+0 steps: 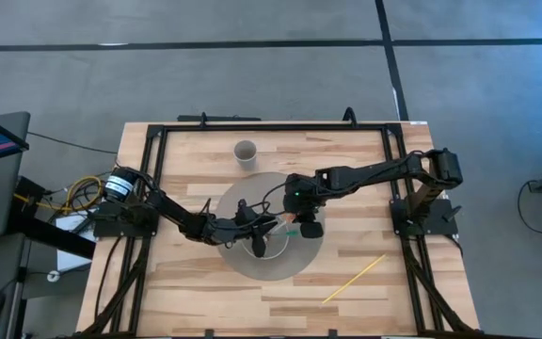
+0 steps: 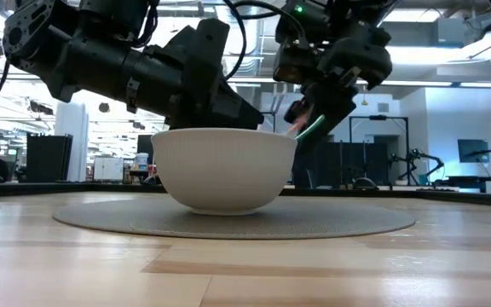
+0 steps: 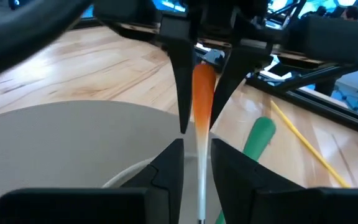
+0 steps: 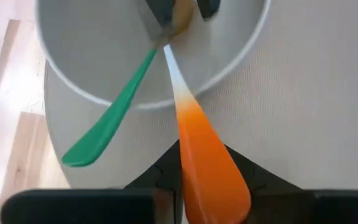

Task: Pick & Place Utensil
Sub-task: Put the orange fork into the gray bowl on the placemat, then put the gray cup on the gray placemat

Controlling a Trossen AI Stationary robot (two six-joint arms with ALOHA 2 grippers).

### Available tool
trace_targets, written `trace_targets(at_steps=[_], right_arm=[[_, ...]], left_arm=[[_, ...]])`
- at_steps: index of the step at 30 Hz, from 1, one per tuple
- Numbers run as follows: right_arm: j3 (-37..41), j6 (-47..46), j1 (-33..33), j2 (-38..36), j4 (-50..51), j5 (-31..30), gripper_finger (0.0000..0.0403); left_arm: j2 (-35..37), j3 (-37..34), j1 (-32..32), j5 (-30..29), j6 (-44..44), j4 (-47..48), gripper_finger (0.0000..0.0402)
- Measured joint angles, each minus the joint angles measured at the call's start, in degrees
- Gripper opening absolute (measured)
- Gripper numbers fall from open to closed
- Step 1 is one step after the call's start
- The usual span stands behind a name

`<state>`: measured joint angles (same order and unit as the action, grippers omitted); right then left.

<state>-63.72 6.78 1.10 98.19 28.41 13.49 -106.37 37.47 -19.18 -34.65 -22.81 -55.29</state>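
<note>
The bowl (image 1: 259, 241) sits on the round mat (image 1: 294, 266) at the table's (image 1: 205, 292) middle. A cup (image 1: 245, 153) stands behind the bowl, off the mat. A thin stick (image 1: 354, 279) lies on the table right of the bowl, toward the front edge.

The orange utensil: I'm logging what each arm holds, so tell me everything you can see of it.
The orange utensil looks like smooth plastic, with a broad rounded orange handle fading to a thin whitish stem. The right tool is shut on the handle, while the left tool flanks the stem; whether it grips is unclear. It slants into the white bowl, its tip near the green utensil lying over the rim.
</note>
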Motion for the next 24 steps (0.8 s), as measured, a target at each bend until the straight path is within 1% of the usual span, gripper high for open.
trace_targets(at_steps=[8,16,22,24], right_arm=[[-0.42,-5.33,-0.06,0.00,7.92,0.00,0.0066],[-0.42,-5.78,-0.07,-0.06,9.17,-0.03,0.0066],[-0.42,-12.85,-0.28,-3.45,11.52,-0.49,0.0066],[-0.40,-15.42,-0.77,-5.31,12.26,-1.36,0.0066]], left_arm=[[4.57,-2.97,0.00,0.01,0.00,0.02,0.0081],[12.76,-7.81,0.00,-0.01,0.07,0.09,0.0081],[20.06,-11.71,0.00,-0.26,5.95,0.06,0.0081],[22.99,-12.70,0.00,-0.41,9.40,0.03,0.0081]])
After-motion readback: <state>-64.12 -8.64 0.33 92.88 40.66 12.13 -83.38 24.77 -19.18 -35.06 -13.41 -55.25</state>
